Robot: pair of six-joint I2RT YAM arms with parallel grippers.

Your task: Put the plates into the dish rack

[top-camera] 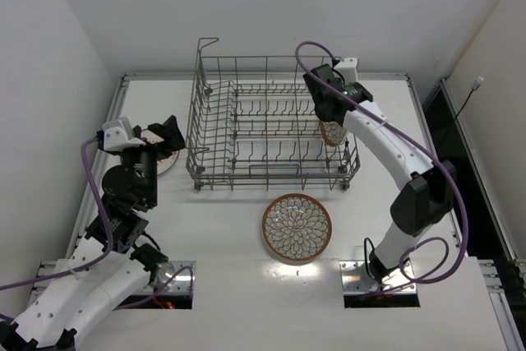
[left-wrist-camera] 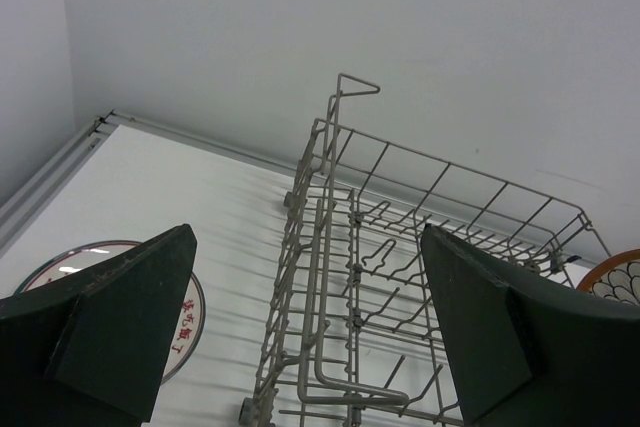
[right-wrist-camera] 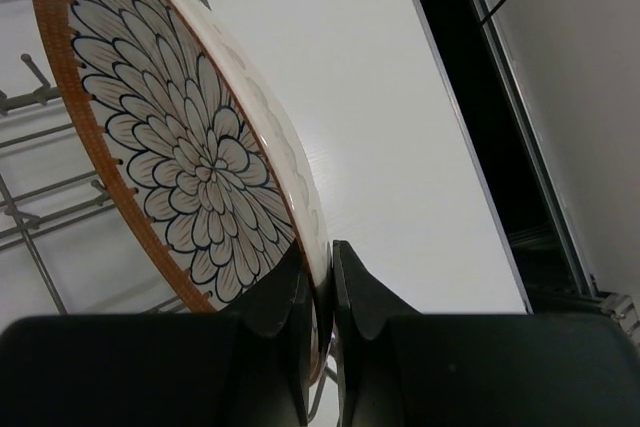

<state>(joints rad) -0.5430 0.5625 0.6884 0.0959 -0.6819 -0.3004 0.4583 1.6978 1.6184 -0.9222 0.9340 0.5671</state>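
The grey wire dish rack [top-camera: 271, 125] stands at the middle back of the table. My right gripper [top-camera: 327, 117] hangs over its right end, shut on the rim of a plate [top-camera: 332, 133]. In the right wrist view this plate [right-wrist-camera: 180, 137] is brown-rimmed with a petal-flower pattern and stands on edge above the rack's tines, clamped by the gripper [right-wrist-camera: 322, 267]. A second petal-patterned plate [top-camera: 297, 228] lies flat in front of the rack. My left gripper [top-camera: 163, 140] is open above a white plate [top-camera: 167, 160] left of the rack; the left wrist view shows that gripper [left-wrist-camera: 305, 237] holding nothing and the plate [left-wrist-camera: 60, 267] below it.
The rack's raised corner handle [top-camera: 207, 43] stands at its back left. White walls close in on the left and back. A dark gap [top-camera: 460, 154] runs along the table's right edge.
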